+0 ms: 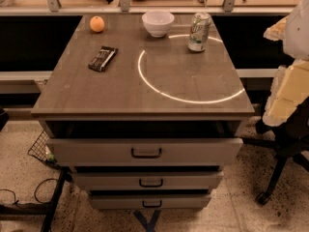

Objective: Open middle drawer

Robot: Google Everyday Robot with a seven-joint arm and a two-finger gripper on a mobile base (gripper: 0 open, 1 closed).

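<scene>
Gripper in view at right edge; can [199, 31] on cabinet [96, 93] above middle drawer [106, 180], label unreadable.

Warm, dim indoor light falls from above. A bright ring of glare [141, 71] reflects off the glossy counter [91, 93], its arc running from beside the can [199, 31] towards the front edge. The white bowl [158, 22] is the brightest thing. Deep shadow fills the gaps above each drawer front, and the middle drawer [111, 180] is evenly but weakly lit. The floor fades dark at the left. At the right edge, the pale gripper [285, 95] glows yellowish, beside the counter.
</scene>
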